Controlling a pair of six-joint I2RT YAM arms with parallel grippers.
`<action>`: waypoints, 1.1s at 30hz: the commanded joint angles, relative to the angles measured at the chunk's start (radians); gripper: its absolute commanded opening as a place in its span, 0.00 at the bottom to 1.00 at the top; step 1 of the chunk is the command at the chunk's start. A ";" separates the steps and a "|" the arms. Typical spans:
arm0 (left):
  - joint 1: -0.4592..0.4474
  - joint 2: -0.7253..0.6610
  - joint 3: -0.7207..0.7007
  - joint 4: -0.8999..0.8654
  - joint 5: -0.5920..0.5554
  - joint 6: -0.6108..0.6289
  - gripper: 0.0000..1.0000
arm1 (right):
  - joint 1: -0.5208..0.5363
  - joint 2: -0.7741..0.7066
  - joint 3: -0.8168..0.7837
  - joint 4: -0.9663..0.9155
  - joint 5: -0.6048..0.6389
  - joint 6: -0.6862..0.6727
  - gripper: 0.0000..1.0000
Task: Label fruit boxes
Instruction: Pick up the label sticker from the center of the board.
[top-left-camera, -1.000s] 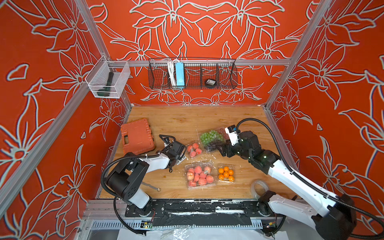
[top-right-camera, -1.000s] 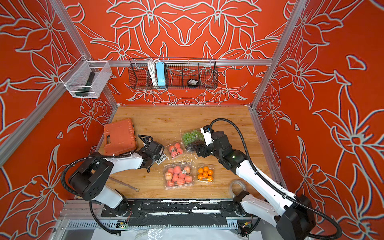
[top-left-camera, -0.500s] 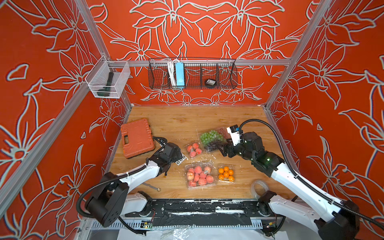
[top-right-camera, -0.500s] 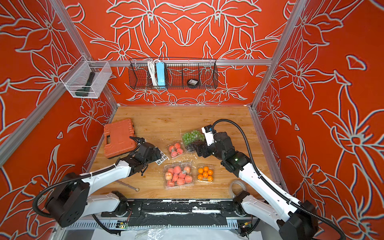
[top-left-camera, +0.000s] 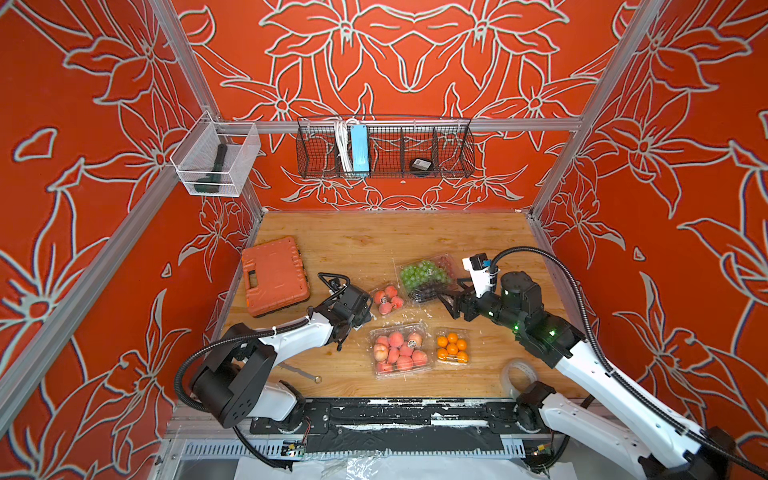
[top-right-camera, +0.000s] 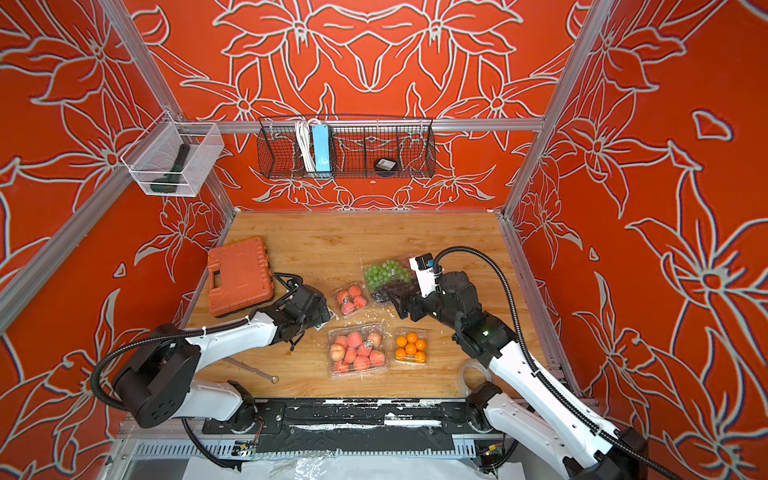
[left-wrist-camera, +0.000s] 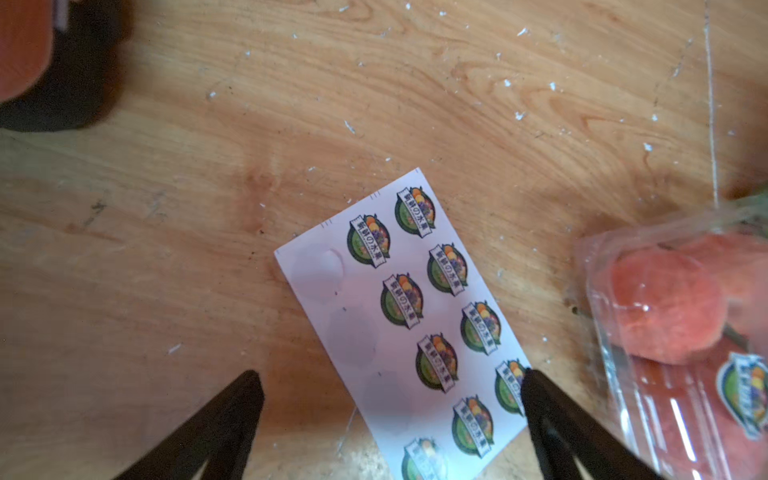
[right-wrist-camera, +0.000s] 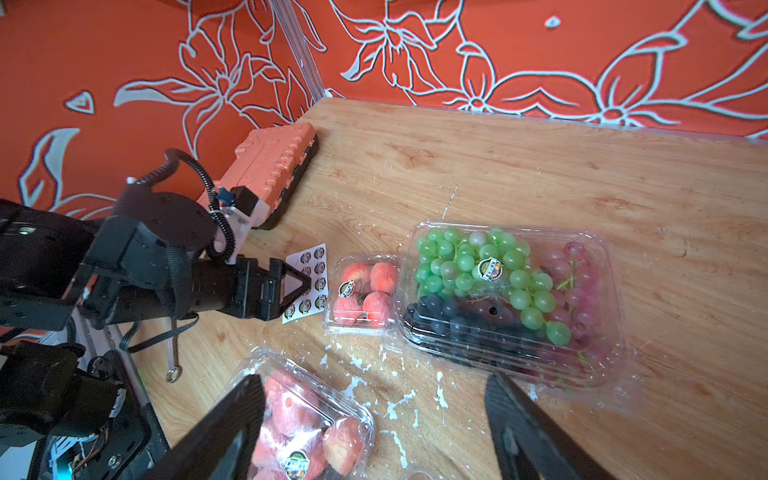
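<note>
Now, front edge: we see a tape roll (top-left-camera: 517, 372) toward the front-right corner and a thin metal rod (top-left-camera: 301, 372) toward the left.
Front row: large peach punnet (top-left-camera: 399, 349) mid-table, orange punnet (top-left-camera: 452, 347) just beside it, rightward.
Left gripper (left-wrist-camera: 390, 374): jaws spread, empty, low over the sticker sheet (left-wrist-camera: 407, 324); forearm (top-left-camera: 295, 338) stretched from the front-left corner.
Right gripper (right-wrist-camera: 374, 377): jaws wide, holding nothing, above bare wood between large peach punnet and grape punnet (right-wrist-camera: 511, 299).
Behind: small peach punnet (top-left-camera: 386, 297) just beside grape punnet, sheet on its left.
Left edge: orange tool case (top-left-camera: 274, 276).
</note>
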 joint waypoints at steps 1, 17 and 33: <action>0.020 0.049 0.020 0.011 -0.034 -0.024 0.98 | 0.001 0.000 -0.011 0.013 -0.016 0.011 0.86; 0.005 0.304 0.117 -0.136 -0.085 -0.076 0.74 | 0.002 0.001 -0.016 0.027 -0.063 0.016 0.84; 0.009 0.160 0.061 -0.119 -0.079 -0.014 0.04 | 0.002 -0.043 -0.034 0.043 -0.058 0.027 0.83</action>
